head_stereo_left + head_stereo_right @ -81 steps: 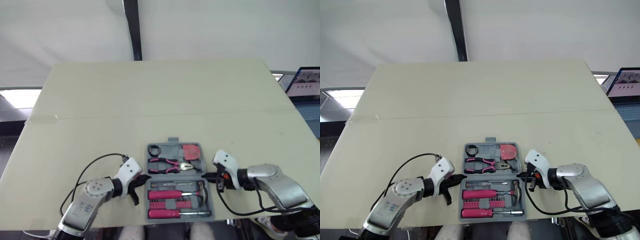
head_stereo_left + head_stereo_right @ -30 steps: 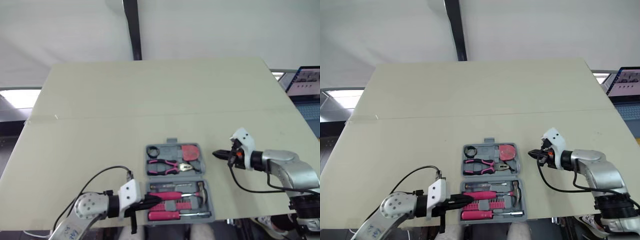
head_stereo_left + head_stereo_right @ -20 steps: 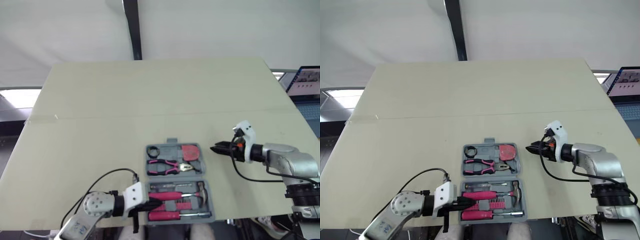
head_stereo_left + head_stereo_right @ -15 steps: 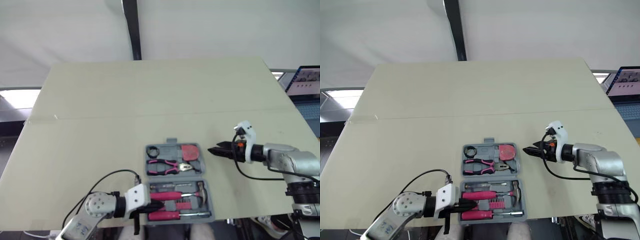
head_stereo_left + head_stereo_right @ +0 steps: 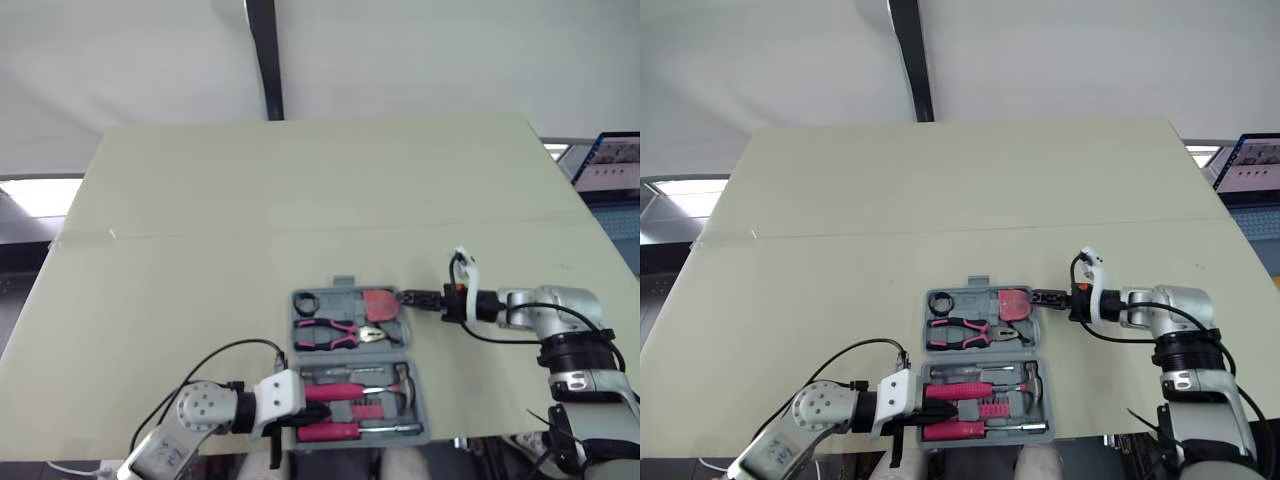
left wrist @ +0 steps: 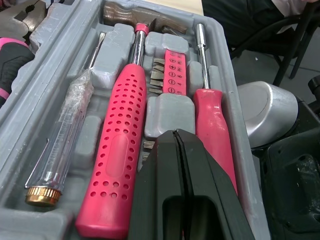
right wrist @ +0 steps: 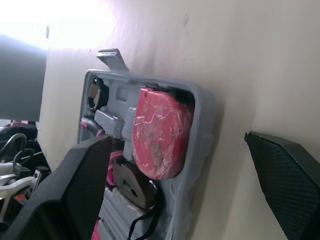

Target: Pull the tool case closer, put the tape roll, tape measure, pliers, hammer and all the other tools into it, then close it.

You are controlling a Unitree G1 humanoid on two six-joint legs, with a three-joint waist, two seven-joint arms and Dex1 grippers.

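The case (image 5: 350,353) lies open at the table's (image 5: 300,200) 6 o'clock, close to the near edge, with both halves facing up.

The left gripper (image 6: 176,134) is at the case's 8 o'clock, over the left end of the near half. Its fingers are pressed together and grip nothing, and they point in above the handle ends.

The near half holds, from its near side to its far side:
- a screwdriver (image 6: 212,125) with a pink handle
- a strip of bits (image 6: 172,75)
- the hammer (image 6: 120,150), its head toward 3 o'clock
- a thin tester (image 6: 62,135) with a clear handle

Each of these sits in its own slot.

In the far half the pliers (image 5: 330,330) lie across the near side. The tape roll (image 5: 307,300) is in the 10 o'clock corner. The tape measure (image 5: 381,301) is in the 2 o'clock corner and sits tilted in its pocket.

The right gripper (image 5: 407,297) is at the case's 2 o'clock, level with the tape measure, and it points at the rim from the right. Its fingers are spread wide apart on either side of that corner. I cannot tell whether they touch the rim.

A black pole (image 5: 262,60) stands beyond the table at 12 o'clock. A laptop (image 5: 610,165) shows at 2 o'clock, off the table.
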